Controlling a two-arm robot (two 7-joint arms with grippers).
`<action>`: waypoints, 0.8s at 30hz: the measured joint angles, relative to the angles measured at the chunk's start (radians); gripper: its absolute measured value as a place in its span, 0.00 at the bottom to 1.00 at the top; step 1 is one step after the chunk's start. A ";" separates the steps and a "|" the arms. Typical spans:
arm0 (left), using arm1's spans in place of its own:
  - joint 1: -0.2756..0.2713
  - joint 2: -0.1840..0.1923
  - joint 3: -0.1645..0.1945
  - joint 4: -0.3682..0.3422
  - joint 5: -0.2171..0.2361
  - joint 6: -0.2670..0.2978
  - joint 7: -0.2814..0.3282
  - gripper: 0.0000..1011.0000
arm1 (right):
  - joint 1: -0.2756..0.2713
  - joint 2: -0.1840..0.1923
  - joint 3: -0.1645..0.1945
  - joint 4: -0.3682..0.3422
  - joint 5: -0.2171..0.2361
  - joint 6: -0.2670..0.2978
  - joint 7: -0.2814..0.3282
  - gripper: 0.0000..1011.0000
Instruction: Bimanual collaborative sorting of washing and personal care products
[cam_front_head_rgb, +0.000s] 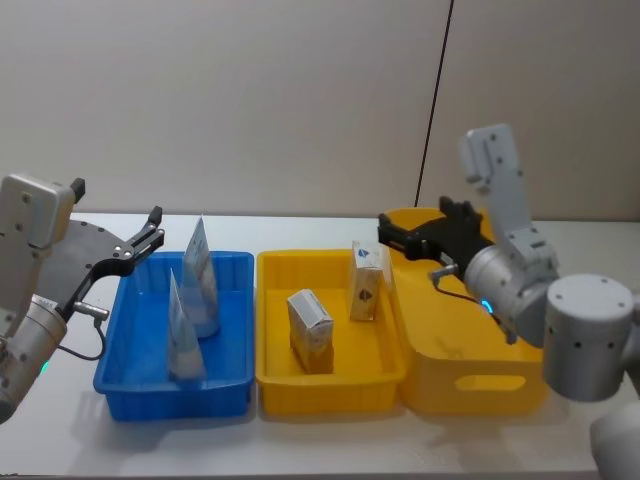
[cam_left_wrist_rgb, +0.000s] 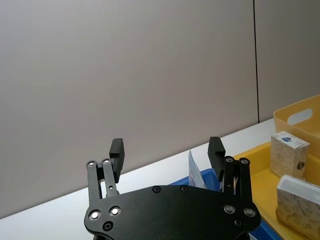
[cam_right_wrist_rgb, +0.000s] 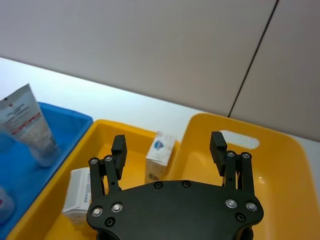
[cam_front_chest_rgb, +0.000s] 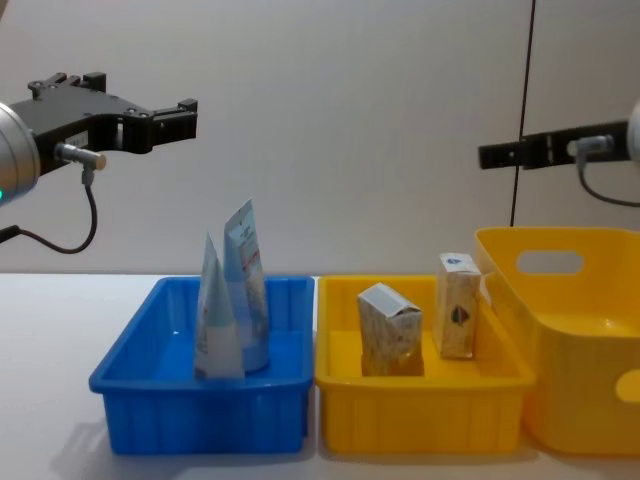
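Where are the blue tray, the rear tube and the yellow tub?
blue tray (cam_front_head_rgb: 175, 402): head view, on its front wall.
rear tube (cam_front_head_rgb: 201, 275): head view, on its printed body.
yellow tub (cam_front_head_rgb: 430, 387): head view, on its front wall, beside the handle slot.

Left wrist view: the left gripper (cam_left_wrist_rgb: 166, 150) has its black body across most of the blue tray (cam_left_wrist_rgb: 204, 177), and just the crimped end of one tube (cam_left_wrist_rgb: 193, 167) pokes above it. The near carton (cam_left_wrist_rgb: 299, 205) runs off the frame, and so does the yellow tub (cam_left_wrist_rgb: 300, 117). In the right wrist view, the right gripper (cam_right_wrist_rgb: 169, 145) covers part of the lying carton (cam_right_wrist_rgb: 77, 192). A pale sliver (cam_right_wrist_rgb: 2, 207) at the edge may be another tube. From the chest, the front tube (cam_front_chest_rgb: 215, 320) masks the rear tube (cam_front_chest_rgb: 245, 260) at its base. Their print is too small to read.
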 joint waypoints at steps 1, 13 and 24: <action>0.000 0.000 0.000 0.000 0.000 0.000 0.000 0.99 | 0.006 -0.005 -0.003 0.001 0.004 0.020 0.005 0.99; 0.000 0.000 0.000 0.000 0.000 0.000 0.000 0.99 | 0.048 -0.029 -0.040 0.015 0.013 0.138 0.041 0.99; 0.000 0.000 0.000 0.000 0.000 0.000 0.000 0.99 | 0.083 -0.031 -0.100 0.081 -0.022 0.160 0.069 0.99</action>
